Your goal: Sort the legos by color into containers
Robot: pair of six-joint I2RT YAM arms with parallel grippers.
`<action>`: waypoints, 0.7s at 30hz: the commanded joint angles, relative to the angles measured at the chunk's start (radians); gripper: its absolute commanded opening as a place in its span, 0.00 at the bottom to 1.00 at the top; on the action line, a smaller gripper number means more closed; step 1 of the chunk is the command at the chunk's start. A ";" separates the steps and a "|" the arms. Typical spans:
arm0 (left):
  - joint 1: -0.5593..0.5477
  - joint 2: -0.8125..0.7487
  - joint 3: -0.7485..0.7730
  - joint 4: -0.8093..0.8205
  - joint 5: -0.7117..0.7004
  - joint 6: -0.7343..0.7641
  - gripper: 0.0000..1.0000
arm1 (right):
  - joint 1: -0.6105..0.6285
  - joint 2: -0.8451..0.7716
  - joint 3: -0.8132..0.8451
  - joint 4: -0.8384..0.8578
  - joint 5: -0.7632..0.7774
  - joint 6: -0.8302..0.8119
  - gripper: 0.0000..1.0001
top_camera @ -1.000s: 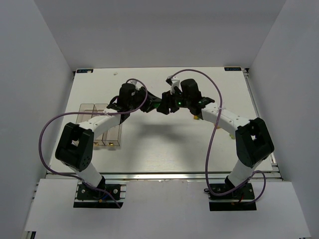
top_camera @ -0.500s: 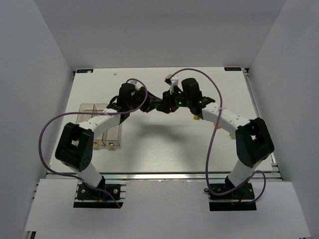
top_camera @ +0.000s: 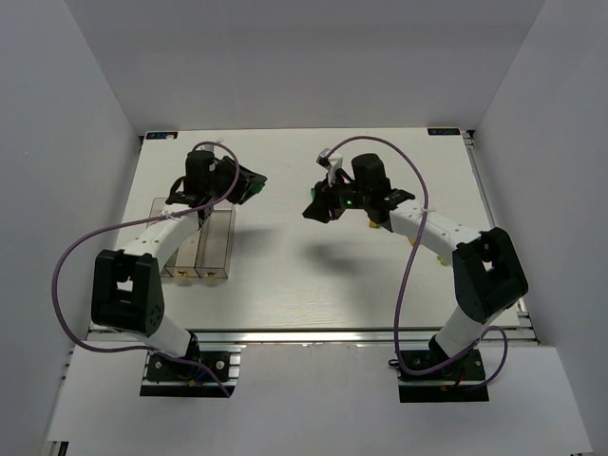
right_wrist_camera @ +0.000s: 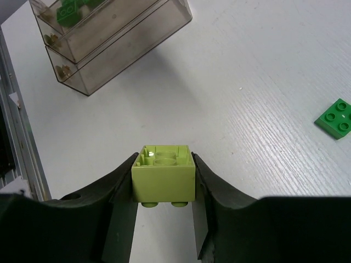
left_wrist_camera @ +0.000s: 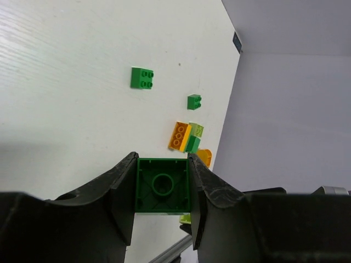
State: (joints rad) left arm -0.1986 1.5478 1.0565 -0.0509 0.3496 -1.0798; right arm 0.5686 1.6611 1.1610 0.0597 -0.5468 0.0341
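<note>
My left gripper is shut on a dark green lego, whose hollow underside faces the camera. From above, this gripper hangs just right of the far end of the clear containers. My right gripper is shut on a pale yellow-green lego, held above the table. The top view puts it near the table's middle. The containers lie ahead of it, with a green lego inside one bin.
Loose legos lie on the table in the left wrist view: a green one, a small green one, a joined orange, yellow and green cluster and an orange one. Another green lego lies right of the right gripper.
The two grippers were close together at the table's middle and have parted. The left arm has swung left toward the containers with the dark green lego. The right gripper has shifted only slightly.
</note>
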 commanded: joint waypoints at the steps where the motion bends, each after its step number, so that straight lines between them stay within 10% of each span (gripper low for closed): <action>1: 0.022 -0.093 0.037 -0.105 -0.034 0.084 0.00 | -0.001 -0.047 -0.011 0.008 -0.036 -0.060 0.00; 21: 0.140 -0.264 0.060 -0.501 -0.293 0.267 0.00 | 0.007 -0.034 0.014 -0.147 -0.223 -0.329 0.00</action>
State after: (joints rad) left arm -0.0650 1.3235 1.1057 -0.5163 0.0887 -0.8402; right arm 0.5701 1.6569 1.1610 -0.0685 -0.7219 -0.2489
